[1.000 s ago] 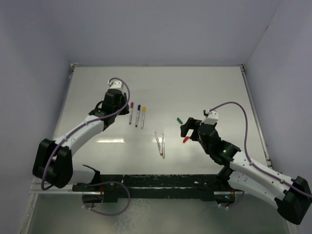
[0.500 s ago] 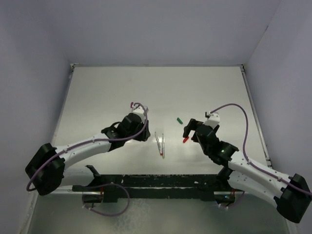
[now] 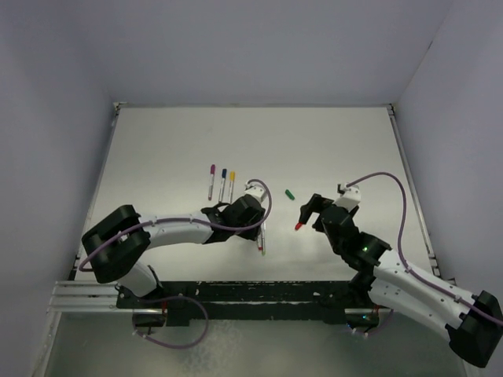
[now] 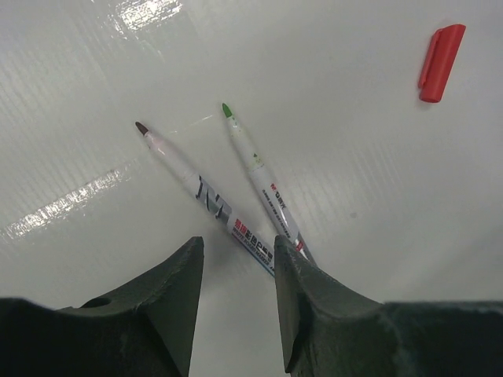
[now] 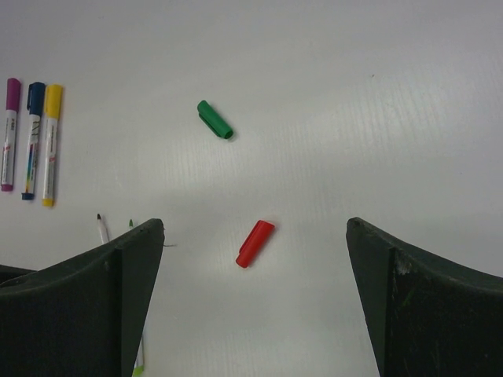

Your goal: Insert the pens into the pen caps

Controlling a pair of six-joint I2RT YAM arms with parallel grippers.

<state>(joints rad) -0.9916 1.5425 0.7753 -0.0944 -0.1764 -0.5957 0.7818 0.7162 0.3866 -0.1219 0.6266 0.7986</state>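
Two uncapped pens, one green-tipped (image 4: 253, 157) and one dark-red-tipped (image 4: 189, 177), lie converging toward their rear ends in mid-table (image 3: 258, 234). My left gripper (image 4: 236, 263) (image 3: 256, 228) is open and low over those rear ends, which run under its right finger. The red cap (image 5: 255, 243) (image 3: 299, 225) (image 4: 440, 53) lies loose, and my right gripper (image 5: 253, 236) (image 3: 309, 214) is wide open above it. The green cap (image 5: 214, 119) (image 3: 289, 193) lies loose farther back. Three pens with purple (image 5: 11, 133), blue (image 5: 33, 140) and yellow (image 5: 50, 144) caps on lie side by side (image 3: 222, 182).
The white table (image 3: 330, 149) is walled at the back and both sides. The arms' black base rail (image 3: 251, 294) runs along the near edge. Cables loop over both wrists.
My left arm has swung from beside the three capped pens at the back left to the two uncapped pens in the middle. My right gripper has shifted only slightly.
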